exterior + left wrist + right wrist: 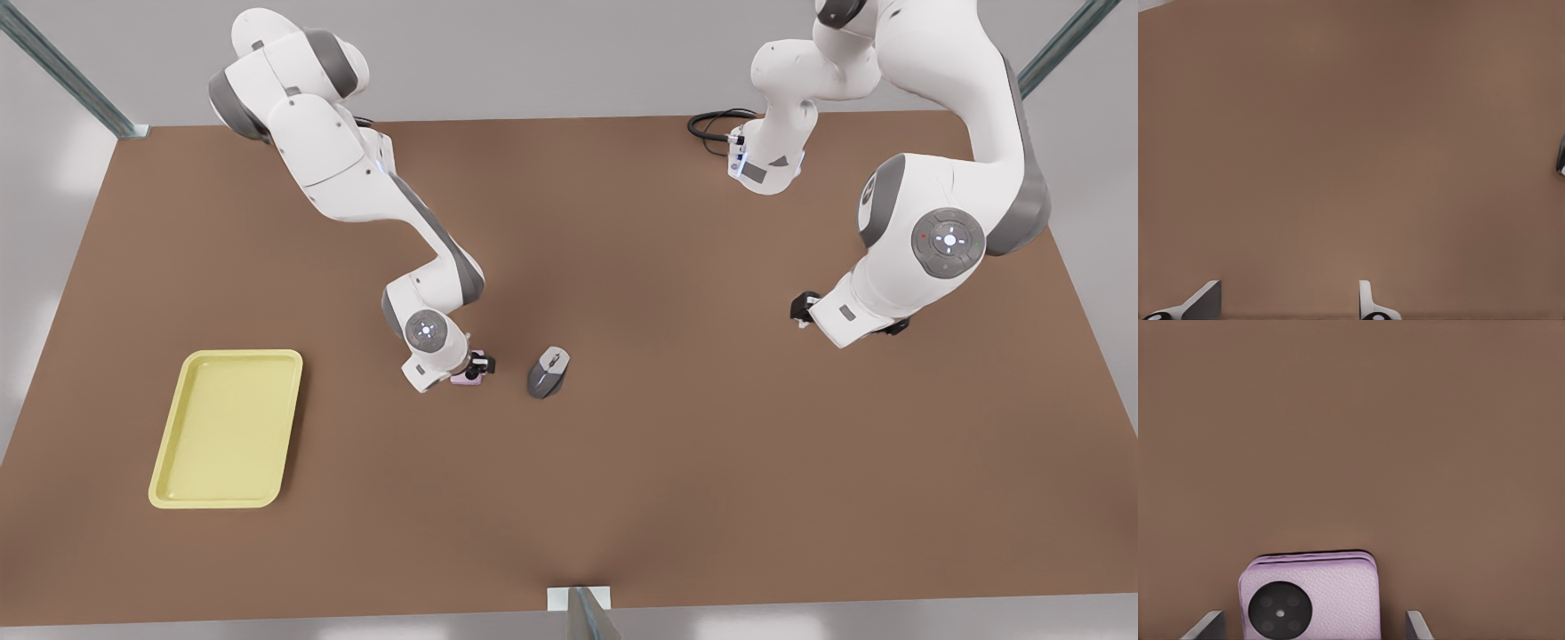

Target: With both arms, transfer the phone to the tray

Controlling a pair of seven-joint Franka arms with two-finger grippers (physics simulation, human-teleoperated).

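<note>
Phone (1310, 599), pink with black lens circle, sits between released right gripper (1315, 628).

My pink phone (1309, 600) lies flat on the table, camera circle up, right between the right gripper (1315, 633) fingers with gaps on both sides. The yellow tray (228, 428) sits flat and well apart from that gripper, toward the front view's left.
</note>
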